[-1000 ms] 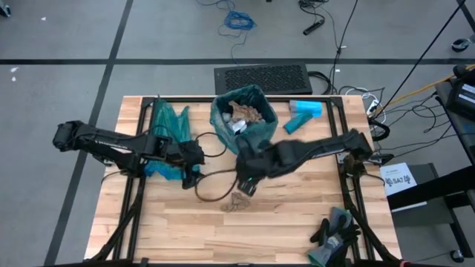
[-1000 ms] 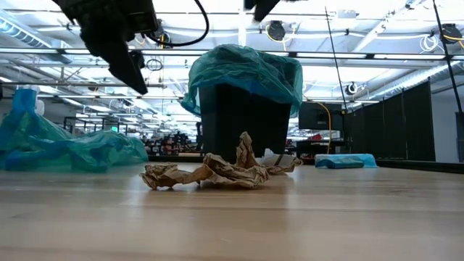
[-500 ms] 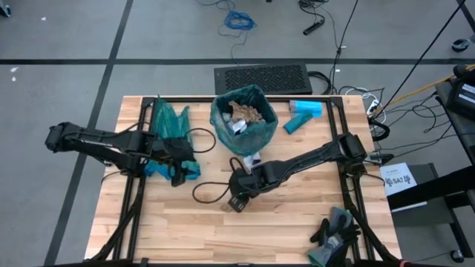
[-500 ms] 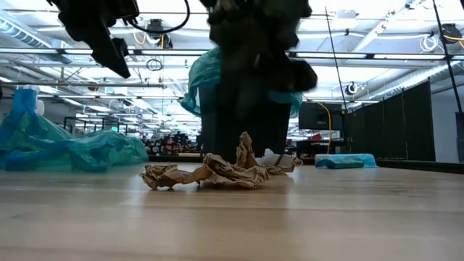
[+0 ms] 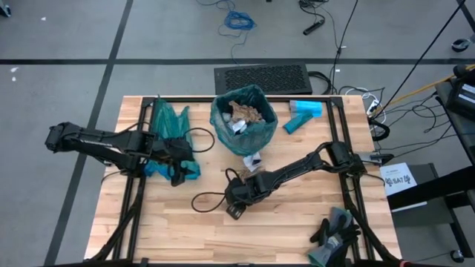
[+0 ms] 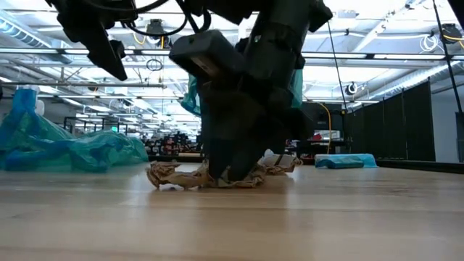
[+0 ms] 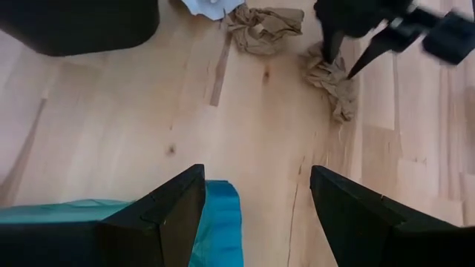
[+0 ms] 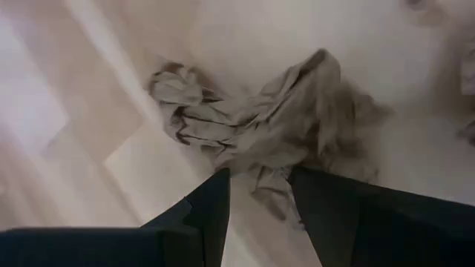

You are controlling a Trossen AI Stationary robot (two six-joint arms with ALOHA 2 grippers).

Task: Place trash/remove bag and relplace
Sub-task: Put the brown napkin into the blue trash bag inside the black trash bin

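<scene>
The table [image 5: 297,222] carries a bin [image 5: 245,119] lined with a teal bag [image 5: 261,132] near its far edge, already holding crumpled trash [image 5: 245,111]. A spare teal bag [image 5: 167,119] lies to its left. The left gripper [image 5: 177,172] hovers above that bag's near end, fingers [image 7: 167,204] spread wide and empty. The right gripper [image 5: 234,209] is down at the table in front of the bin, its narrow jaws straddling a brown paper scrap [image 8: 260,133]. Another scrap [image 7: 263,22] lies near the bin.
</scene>
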